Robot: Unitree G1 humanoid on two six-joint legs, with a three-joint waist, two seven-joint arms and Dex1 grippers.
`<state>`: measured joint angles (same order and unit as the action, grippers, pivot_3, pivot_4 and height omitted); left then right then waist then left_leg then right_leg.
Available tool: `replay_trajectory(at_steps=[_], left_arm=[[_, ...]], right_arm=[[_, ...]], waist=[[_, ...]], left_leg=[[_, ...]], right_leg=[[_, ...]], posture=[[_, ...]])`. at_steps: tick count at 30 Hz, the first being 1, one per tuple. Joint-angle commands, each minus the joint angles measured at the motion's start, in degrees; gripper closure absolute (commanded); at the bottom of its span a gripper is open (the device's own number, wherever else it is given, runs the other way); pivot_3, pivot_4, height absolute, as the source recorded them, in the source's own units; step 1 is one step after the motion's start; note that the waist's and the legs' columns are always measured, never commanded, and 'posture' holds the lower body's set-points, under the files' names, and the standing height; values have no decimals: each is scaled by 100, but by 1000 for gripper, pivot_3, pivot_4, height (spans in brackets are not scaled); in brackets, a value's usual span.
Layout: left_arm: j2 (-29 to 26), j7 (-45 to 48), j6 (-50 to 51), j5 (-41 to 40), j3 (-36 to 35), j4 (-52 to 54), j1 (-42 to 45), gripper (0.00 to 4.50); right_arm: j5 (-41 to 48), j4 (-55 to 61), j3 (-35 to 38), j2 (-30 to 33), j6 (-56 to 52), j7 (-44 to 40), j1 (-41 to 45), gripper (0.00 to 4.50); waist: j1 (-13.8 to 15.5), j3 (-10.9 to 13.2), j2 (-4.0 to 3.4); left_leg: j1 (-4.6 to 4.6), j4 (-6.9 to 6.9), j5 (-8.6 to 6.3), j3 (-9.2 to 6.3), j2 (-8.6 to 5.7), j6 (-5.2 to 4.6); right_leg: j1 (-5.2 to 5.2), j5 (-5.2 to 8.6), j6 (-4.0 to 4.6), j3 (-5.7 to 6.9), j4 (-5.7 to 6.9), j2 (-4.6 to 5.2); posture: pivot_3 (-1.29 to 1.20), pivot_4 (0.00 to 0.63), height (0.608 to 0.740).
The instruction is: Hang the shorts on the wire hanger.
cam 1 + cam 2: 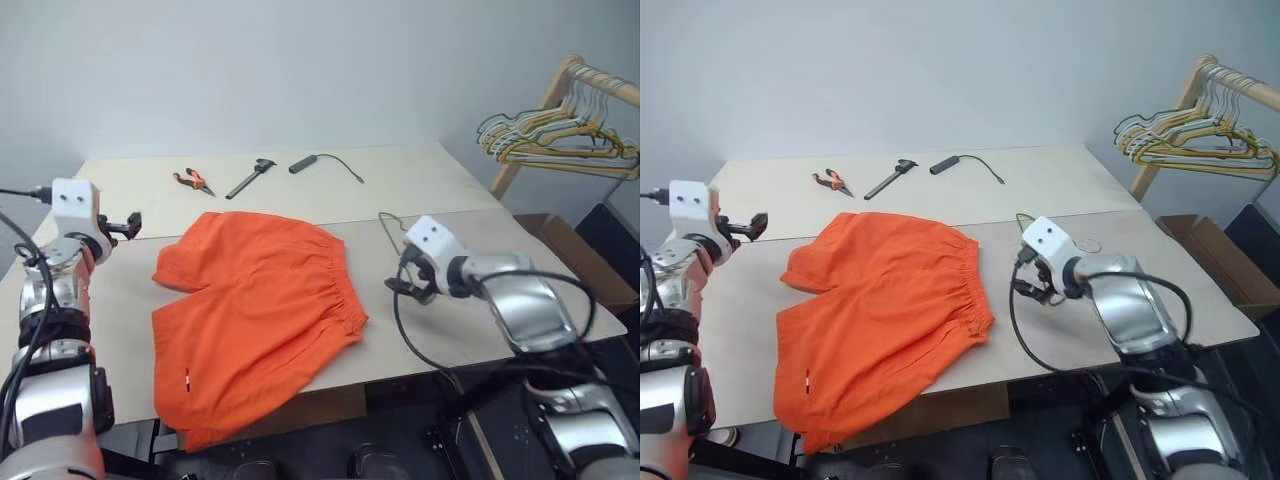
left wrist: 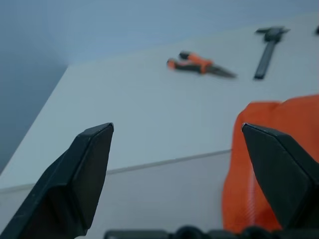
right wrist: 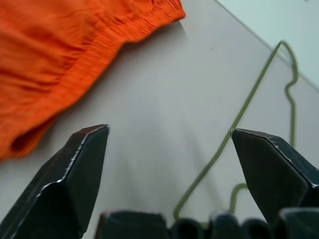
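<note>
The bright orange shorts (image 1: 255,320) lie spread flat in the middle of the table, gathered waistband toward the right and the lower part drooping over the front edge. The thin grey-green wire hanger (image 3: 248,99) lies flat on the table just right of the waistband, partly hidden behind my right gripper in the head views (image 1: 388,228). My right gripper (image 1: 410,285) hovers open over the hanger, angled down, holding nothing. Off the shorts' left leg, my left gripper (image 1: 128,225) is raised above the table, open and empty (image 2: 177,129).
Orange-handled pliers (image 1: 193,181), a dark hammer-like tool (image 1: 250,178) and a black cylinder with a thin cord (image 1: 305,162) lie at the table's back. A wooden rack with a bunch of gold and pale hangers (image 1: 560,135) stands at the far right, above a cardboard box (image 1: 580,250).
</note>
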<state>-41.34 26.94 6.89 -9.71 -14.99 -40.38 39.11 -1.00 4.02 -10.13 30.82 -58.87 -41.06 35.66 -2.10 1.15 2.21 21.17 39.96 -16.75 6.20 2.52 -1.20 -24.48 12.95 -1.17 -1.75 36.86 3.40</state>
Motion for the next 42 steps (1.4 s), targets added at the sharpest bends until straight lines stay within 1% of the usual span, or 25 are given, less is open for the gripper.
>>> replay_trajectory(at_steps=[1,2,4,5,7,10,12,14,16,19,25,28,30,32,33,34,35,37,38,39,40,42], left_arm=[[44,1044,-402,-534,46,1520,-593,24],[34,1564,-498,-785,104,2121,-933,24],[-22,2247,-604,-1111,195,3042,-1457,24],[-55,2427,-613,-1189,219,3331,-1622,24],[-179,3069,-340,-1730,246,4182,-2064,24],[-418,3766,-84,-2185,292,5003,-2565,24],[-613,4109,79,-2397,277,5336,-2848,24],[-789,4324,194,-2437,301,5522,-3062,24],[-894,4474,82,-2243,392,5623,-3257,24],[-849,4511,-101,-2023,522,5710,-3435,24],[-759,4552,-17,-2064,698,5995,-3552,24],[-710,4533,-5,-2050,737,6034,-3533,0],[-697,4563,-10,-2037,765,6032,-3528,0],[-686,4594,-42,-2015,786,6015,-3527,0],[-680,4597,-47,-2004,795,6006,-3519,0],[-672,4601,-51,-1998,803,5997,-3507,0],[-666,4604,-57,-1992,811,5986,-3496,0],[-646,4609,-88,-1963,838,5940,-3470,0],[-631,4601,-113,-1937,856,5914,-3453,0],[-615,4592,-137,-1910,871,5889,-3438,0],[-594,4577,-169,-1883,884,5864,-3423,0],[-549,4511,-233,-1810,924,5801,-3378,0]], right_arm=[[17,-971,268,-203,223,420,493,0],[5,-1362,289,-281,371,537,622,0],[-19,-1990,280,-369,595,681,835,0],[-32,-2222,256,-389,677,718,919,0],[13,-2799,273,-479,923,748,1117,0],[120,-3351,361,-592,1235,715,1306,0],[132,-3522,311,-638,1385,619,1372,0],[167,-3686,306,-714,1394,594,1442,0],[117,-3830,200,-771,1481,550,1452,0],[65,-4226,105,-885,1631,528,1461,0],[-58,-4961,155,-1036,1737,816,1584,0],[-51,-5071,124,-1042,1703,738,1605,595],[-89,-5140,123,-1066,1672,820,1616,1170],[-88,-5222,156,-1072,1656,868,1642,1845],[-82,-5262,177,-1076,1646,895,1658,2251],[-75,-5319,197,-1084,1631,923,1677,2493],[-89,-5382,193,-1092,1640,963,1688,2842],[-79,-5532,246,-1114,1652,1072,1719,3618],[-98,-5616,248,-1113,1675,1133,1734,3898],[-102,-5692,262,-1109,1708,1177,1745,4330],[-127,-5736,243,-1102,1744,1211,1743,4477],[-115,-5780,266,-1099,1774,1257,1736,4477]], waist=[[-25,0,-1],[-44,0,-2],[-73,1,-4],[-81,2,-6],[-108,2,-6],[-178,5,-10],[-186,6,-20],[-200,7,-22],[-199,8,-25],[-188,9,-26],[-182,8,-26],[-182,8,-27],[-179,8,-28],[-179,8,-28],[-179,7,-28],[-180,7,-28],[-182,7,-28],[-186,7,-28],[-186,7,-28],[-187,7,-28],[-186,6,-28],[-184,4,-28]], left_leg=[[-1,-4,0,3,0,0],[3,-5,0,1,0,1],[3,-15,3,8,2,8],[5,-15,3,9,5,10],[10,-16,-1,10,5,4],[9,-16,-7,10,7,-7],[2,-18,-8,8,6,-10],[-6,-18,-8,7,6,-11],[-12,-17,-8,3,9,-11],[-15,-15,-7,1,9,-11],[-19,-14,-7,3,8,-11],[-24,-14,-7,2,9,-11],[-29,-15,-7,2,10,-11],[-37,-15,-7,2,10,-11],[-39,-15,-7,3,10,-11],[-42,-15,-7,3,9,-11],[-43,-15,-7,3,9,-11],[-43,-16,-7,3,10,-11],[-43,-17,-7,3,10,-11],[-43,-18,-7,3,10,-11],[-43,-18,-7,3,10,-11],[-47,-18,-7,3,10,-11]], right_leg=[[-3,-1,0,-1,-3,1],[-4,0,0,0,-2,1],[-8,0,0,-5,-7,1],[-8,0,0,-5,-8,0],[-13,0,-1,-6,-11,-1],[-16,0,-1,-12,-12,-5],[-14,1,-2,-19,-8,-6],[-9,1,-3,-22,-4,-10],[-6,1,-3,-27,4,-17],[-4,1,-3,-27,8,-18],[7,-1,-6,-28,-1,-15],[11,-1,-6,-29,-2,-15],[14,-1,-6,-29,0,-16],[21,-1,-6,-29,1,-16],[24,-1,-6,-29,1,-16],[26,-1,-6,-30,1,-16],[26,-1,-6,-30,0,-16],[25,0,-6,-31,0,-16],[25,0,-6,-31,0,-16],[25,0,-6,-31,0,-17],[25,0,-6,-31,0,-17],[31,0,-6,-32,-2,-17]], posture=[[-4,0,740],[-3,0,740],[3,0,740],[3,0,740],[12,0,740],[19,0,740],[25,0,740],[28,0,740],[32,0,740],[31,0,740],[28,0,740],[24,0,740],[20,0,740],[16,0,740],[13,0,740],[12,0,740],[12,0,740],[11,0,740],[11,0,740],[10,0,740],[10,0,740],[13,0,740]])
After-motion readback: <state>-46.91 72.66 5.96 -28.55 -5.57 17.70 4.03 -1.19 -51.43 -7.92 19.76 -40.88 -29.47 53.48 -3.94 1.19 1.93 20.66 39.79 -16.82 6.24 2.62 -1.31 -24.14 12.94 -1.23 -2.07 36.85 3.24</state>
